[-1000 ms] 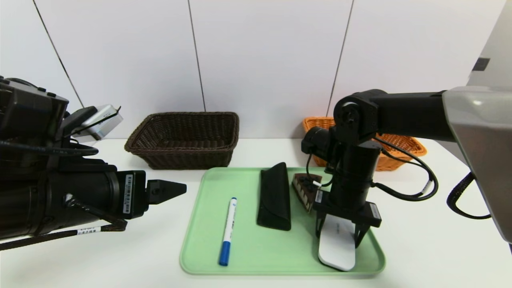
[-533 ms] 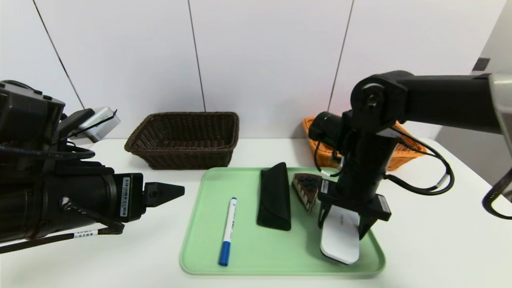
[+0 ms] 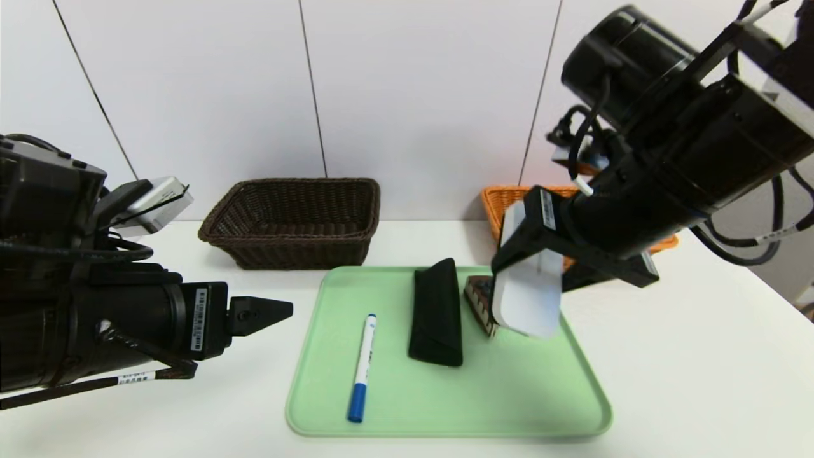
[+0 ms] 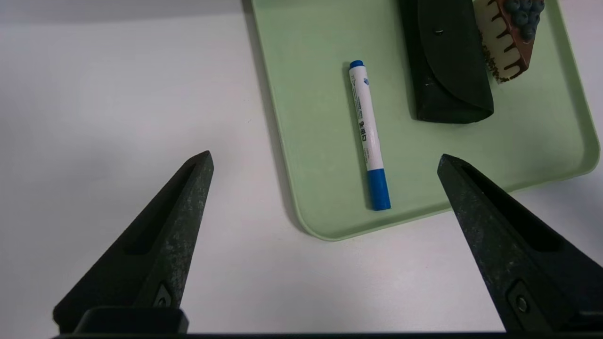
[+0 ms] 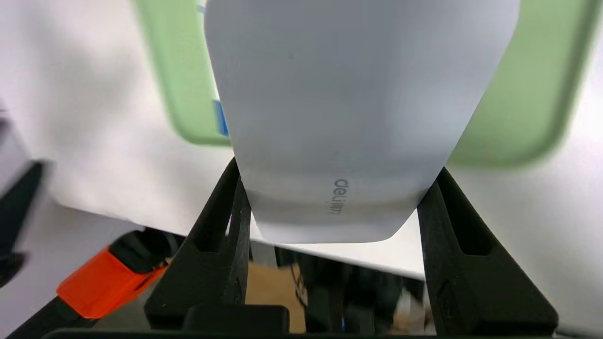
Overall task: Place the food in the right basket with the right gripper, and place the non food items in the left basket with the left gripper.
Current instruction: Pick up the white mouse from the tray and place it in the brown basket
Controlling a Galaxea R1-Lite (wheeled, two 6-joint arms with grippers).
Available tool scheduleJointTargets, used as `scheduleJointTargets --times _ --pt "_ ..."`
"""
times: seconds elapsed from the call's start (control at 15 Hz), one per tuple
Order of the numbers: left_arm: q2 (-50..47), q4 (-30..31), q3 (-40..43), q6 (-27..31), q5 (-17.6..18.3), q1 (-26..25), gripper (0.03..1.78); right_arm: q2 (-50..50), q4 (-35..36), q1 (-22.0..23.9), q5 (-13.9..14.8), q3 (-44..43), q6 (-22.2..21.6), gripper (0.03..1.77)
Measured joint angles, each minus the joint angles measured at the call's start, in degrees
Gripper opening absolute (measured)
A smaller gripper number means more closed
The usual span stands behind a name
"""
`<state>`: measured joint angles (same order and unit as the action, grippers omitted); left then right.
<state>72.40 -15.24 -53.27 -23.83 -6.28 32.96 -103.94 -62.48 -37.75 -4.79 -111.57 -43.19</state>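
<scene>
White tabletop is carrying a green tray (image 3: 575, 375) in the head view, where the right gripper (image 3: 531, 289) is clamping the flat white case (image 3: 526, 299) aloft, risking the orange basket (image 3: 502, 202), while the left wrist view is showing the left gripper (image 4: 325, 162) gaping near the pen (image 4: 369, 134), and the right wrist view is showing only the case's (image 5: 348, 108) end pinched, so it could be slipping.

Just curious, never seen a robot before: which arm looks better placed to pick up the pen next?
Left. The left end effector is open and empty beside the tray, the pen just ahead. The right end effector hangs over the tray, shut on the white case.
</scene>
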Motion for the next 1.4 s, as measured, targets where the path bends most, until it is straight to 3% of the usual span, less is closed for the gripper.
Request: scheduleJointTargets --times 0.2,0.53,0.93,1.13,1.4 --pt "-0.02 0.2 0.82 -0.06 -0.05 0.0 1.69 0.83 16.73 -3.15 4.63 -0.12 6.75 0.99" --pt "0.0 0.5 0.79 -0.04 -0.17 0.02 1.69 -5.73 47.02 -5.99 7.81 -0.48 14.95 0.98" --pt "0.11 2.67 0.63 -0.06 -2.06 0.07 1.69 -18.77 75.18 -7.72 8.48 -0.48 18.94 0.98" --pt "0.09 5.05 1.4 -0.17 -5.1 -0.37 1.69 -25.31 85.48 -7.8 8.51 -0.45 20.29 0.98" --pt "-0.68 5.01 2.93 0.16 -5.4 -2.04 1.69 -33.72 94.66 -6.86 8.34 -0.39 23.58 0.98"
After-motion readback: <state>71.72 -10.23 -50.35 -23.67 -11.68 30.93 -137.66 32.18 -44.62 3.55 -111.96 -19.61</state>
